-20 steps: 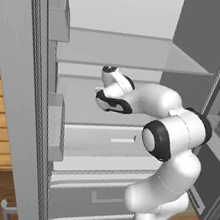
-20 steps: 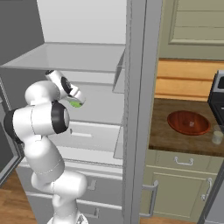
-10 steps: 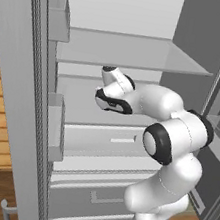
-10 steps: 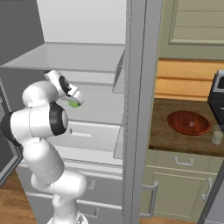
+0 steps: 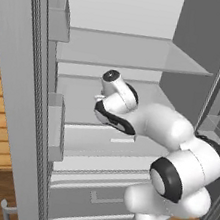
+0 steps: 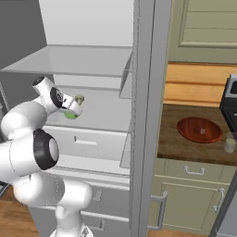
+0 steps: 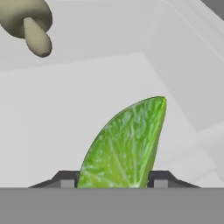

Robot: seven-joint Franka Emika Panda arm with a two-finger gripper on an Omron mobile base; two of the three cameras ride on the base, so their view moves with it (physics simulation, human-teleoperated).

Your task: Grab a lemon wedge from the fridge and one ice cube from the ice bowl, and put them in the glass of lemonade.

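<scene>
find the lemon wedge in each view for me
Left base view: hidden behind the arm's wrist, above the middle fridge shelf.
Right base view: lemon wedge, green, at the gripper, left of centre.
Hand view: large, bottom centre, between the fingertips.
Shared landmark: the beige mushroom beside it.

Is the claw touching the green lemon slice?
Touching. In the hand view, the claw has a fingertip pressed against each side of the lemon wedge.

The lemon wedge (image 7: 127, 144) sits between the gripper (image 7: 114, 179) fingertips, over a shelf inside the fridge (image 6: 92, 60), with a mushroom (image 7: 27, 22) farther in. To the fridge's right, on the counter (image 6: 176, 148), the ice bowl (image 6: 199, 129) lies with the glass of lemonade (image 6: 229, 145) just right of it.
</scene>
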